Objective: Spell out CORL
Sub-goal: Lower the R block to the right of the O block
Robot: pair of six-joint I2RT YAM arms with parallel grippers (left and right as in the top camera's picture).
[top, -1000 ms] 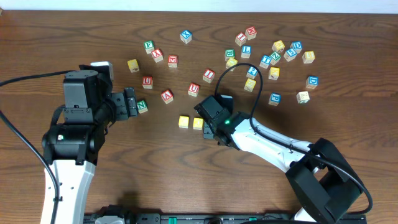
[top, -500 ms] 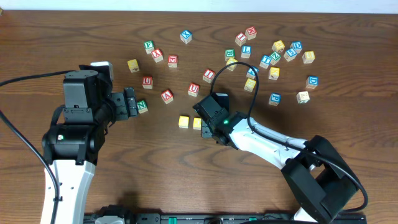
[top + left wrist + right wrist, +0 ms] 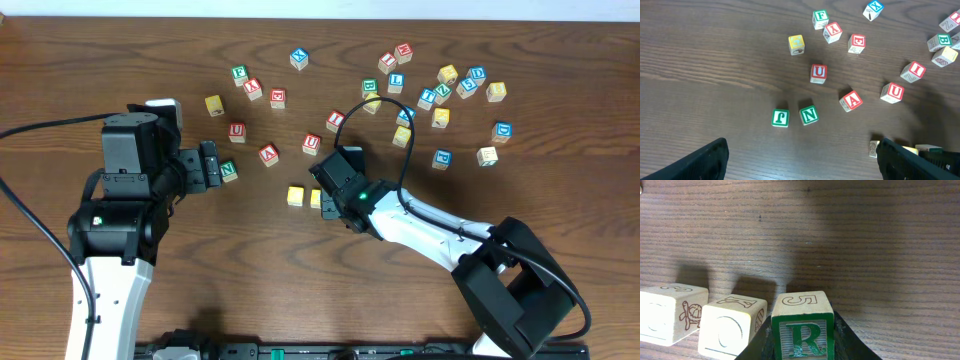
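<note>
Two yellow-topped cubes [image 3: 295, 195] [image 3: 317, 198] stand side by side near the table's middle. In the right wrist view they show a C [image 3: 670, 316] and an O [image 3: 732, 327]. My right gripper [image 3: 333, 207] is shut on the green R cube [image 3: 801, 314] and holds it just right of the O cube, close to it. In the overhead view the gripper hides the R cube. The blue L cube [image 3: 397, 80] lies at the back right among other cubes. My left gripper [image 3: 210, 165] is open and empty, and also shows in the left wrist view [image 3: 803, 148].
Several red-lettered cubes lie behind the row, such as U [image 3: 311, 144] and A [image 3: 268, 154]. A green N cube [image 3: 229, 171] sits by my left fingers. A cluster of mixed cubes [image 3: 440, 95] fills the back right. The right arm's cable [image 3: 385, 115] loops over them.
My right gripper has shifted a little to the left with the R cube, closer to the two yellow cubes. The left arm has not moved.
</note>
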